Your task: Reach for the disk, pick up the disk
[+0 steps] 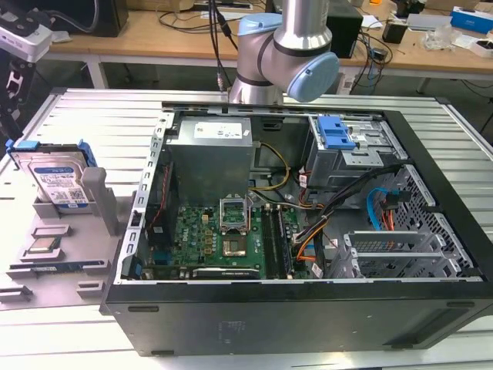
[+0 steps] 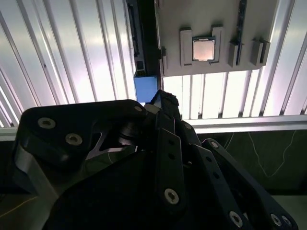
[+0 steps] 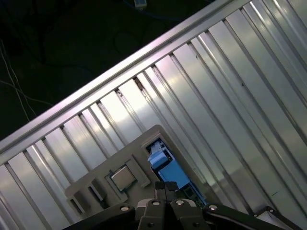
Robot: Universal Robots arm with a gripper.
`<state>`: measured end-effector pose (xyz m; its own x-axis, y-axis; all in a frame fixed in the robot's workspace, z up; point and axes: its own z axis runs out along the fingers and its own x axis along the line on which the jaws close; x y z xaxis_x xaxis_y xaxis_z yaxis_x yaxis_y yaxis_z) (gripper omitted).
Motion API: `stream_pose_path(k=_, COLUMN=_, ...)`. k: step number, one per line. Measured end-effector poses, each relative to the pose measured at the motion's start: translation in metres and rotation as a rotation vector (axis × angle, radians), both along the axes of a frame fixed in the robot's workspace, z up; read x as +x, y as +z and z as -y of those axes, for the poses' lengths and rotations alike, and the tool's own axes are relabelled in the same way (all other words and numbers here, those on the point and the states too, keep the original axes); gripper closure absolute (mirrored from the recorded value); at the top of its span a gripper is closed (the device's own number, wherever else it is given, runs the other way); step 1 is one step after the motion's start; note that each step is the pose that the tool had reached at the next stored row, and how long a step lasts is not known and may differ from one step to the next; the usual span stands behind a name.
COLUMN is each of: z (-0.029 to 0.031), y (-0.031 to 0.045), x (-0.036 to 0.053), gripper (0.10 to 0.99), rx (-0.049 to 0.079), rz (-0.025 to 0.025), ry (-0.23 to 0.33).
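The disk [image 1: 56, 179] stands on edge in a grey holder [image 1: 96, 196] at the exterior view's left: silver, with a white-and-blue label and a blue bracket. In the first wrist view its blue bracket [image 3: 168, 168] lies right in front of my gripper [image 3: 165, 188], whose black fingertips are pressed together with nothing between them. In the second wrist view the same blue edge [image 2: 145, 89] peeks out beside my gripper [image 2: 162, 98]. The gripper hovers close over the disk and has no hold on it.
A small grey chip [image 1: 45, 245] [image 2: 203, 49] [image 3: 123, 177] sits in a pocket of the grey fixture plate [image 1: 23, 223] beside the disk. The open computer case [image 1: 431, 193], with a blue latch [image 1: 337, 132], takes up the ribbed table's middle. The table edge [image 3: 110, 74] runs close by.
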<state>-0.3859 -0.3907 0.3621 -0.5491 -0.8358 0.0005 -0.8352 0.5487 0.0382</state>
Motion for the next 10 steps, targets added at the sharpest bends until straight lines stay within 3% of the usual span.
stream_pose_path(k=10, z=0.0, y=0.0, x=0.0, gripper=0.98, rx=0.0, rz=0.0, ry=0.068)
